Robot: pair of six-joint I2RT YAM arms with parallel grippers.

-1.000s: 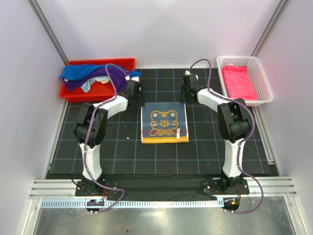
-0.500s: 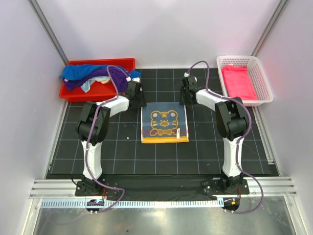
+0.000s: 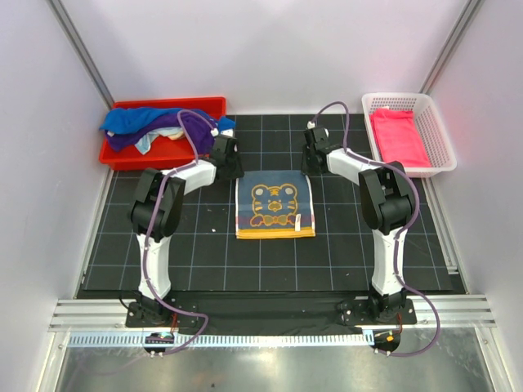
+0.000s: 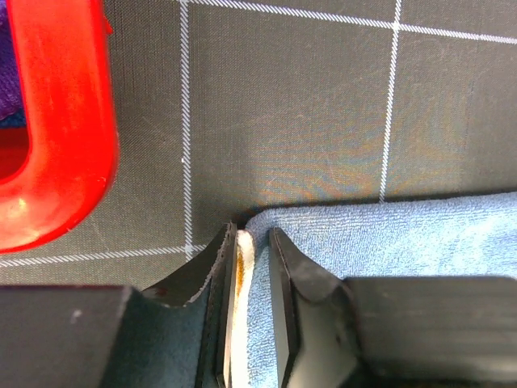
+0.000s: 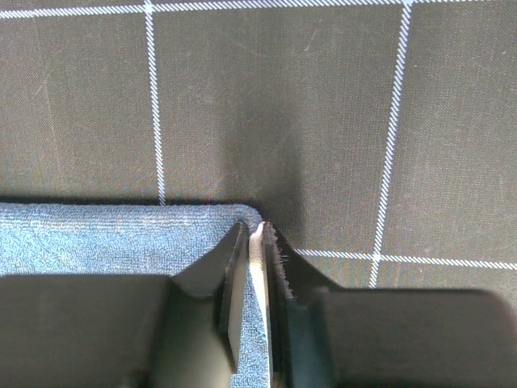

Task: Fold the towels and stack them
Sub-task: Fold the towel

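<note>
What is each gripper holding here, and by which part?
The tiger towel: the left gripper pinches its far left corner, the right gripper its far right corner.

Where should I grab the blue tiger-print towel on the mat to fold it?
Take the blue terry towel with the tiger print by its two far corners, the left hand on the left one, the right hand on the right, from above. It lies flat, so only the edges offer a pinch; each hand now straddles its corner.
</note>
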